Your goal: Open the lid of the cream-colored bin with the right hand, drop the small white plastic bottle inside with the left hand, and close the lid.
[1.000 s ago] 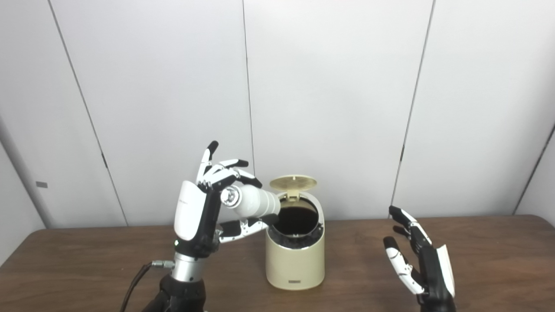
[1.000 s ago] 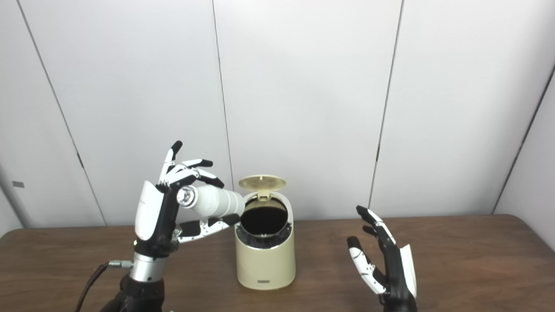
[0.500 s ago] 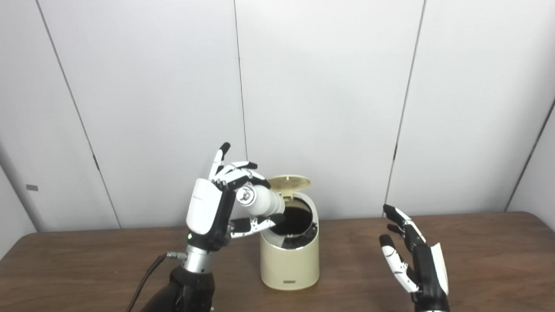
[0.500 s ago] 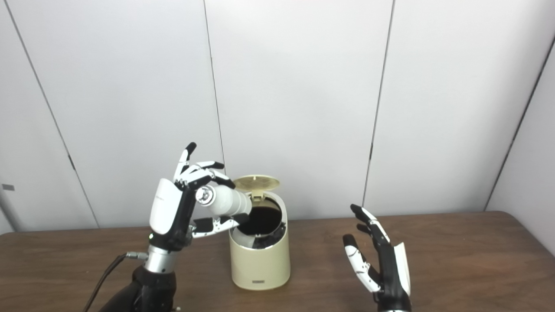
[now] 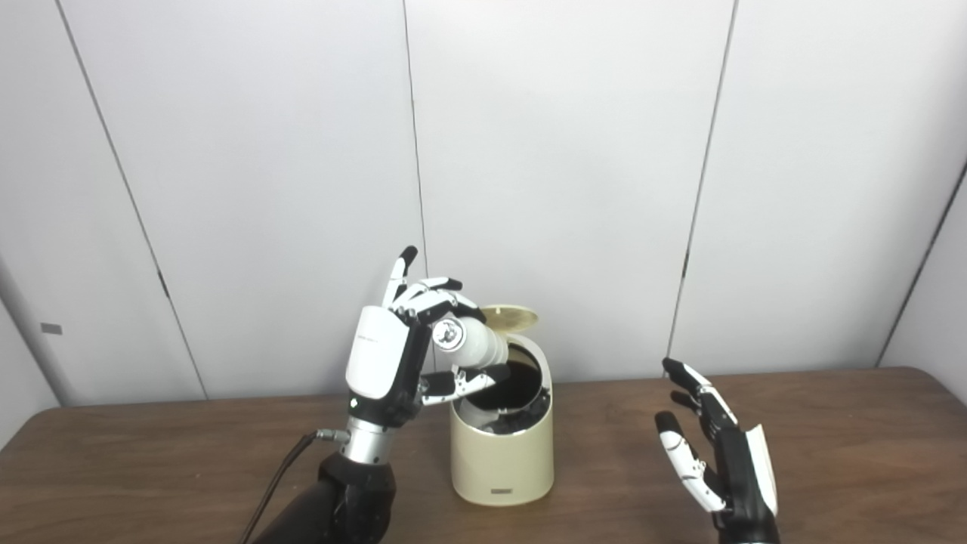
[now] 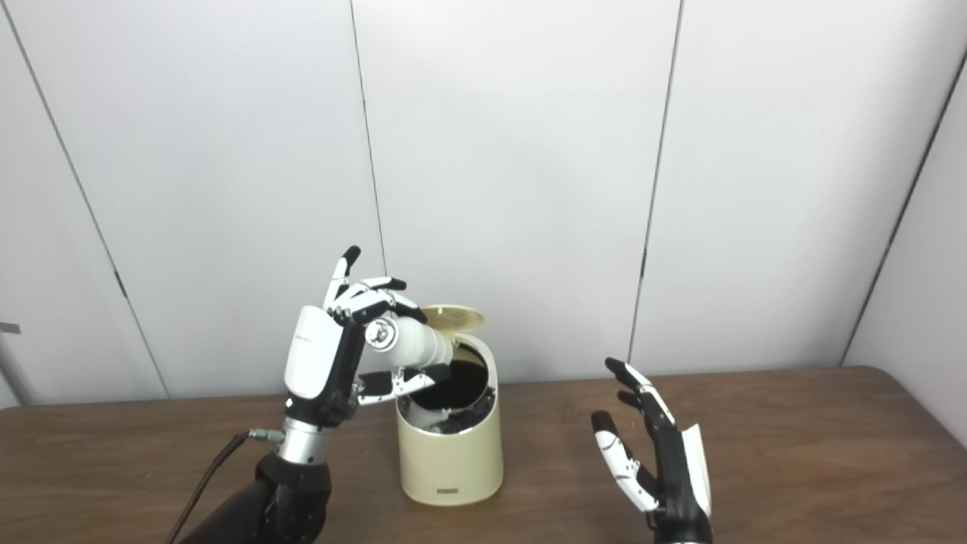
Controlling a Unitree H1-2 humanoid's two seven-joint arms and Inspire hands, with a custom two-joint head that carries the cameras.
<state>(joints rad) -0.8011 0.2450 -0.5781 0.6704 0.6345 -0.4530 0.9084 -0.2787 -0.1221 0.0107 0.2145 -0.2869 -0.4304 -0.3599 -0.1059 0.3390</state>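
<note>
The left hand (image 5: 393, 355) is raised above the brown table (image 5: 151, 461), its fingers clamped around the small white bottle (image 5: 474, 344), which lies tilted over the left rim of the cream bin (image 5: 501, 453), its far end over the dark opening. The bin's lid (image 5: 511, 318) stands flipped up at the back. To the right, well apart from the bin, the right hand (image 5: 721, 453) hovers with fingers spread, holding nothing.

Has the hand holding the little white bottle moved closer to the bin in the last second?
Yes. The left hand has carried the bottle rightward, nearer the bin; its far end now overlaps the opening.
</note>
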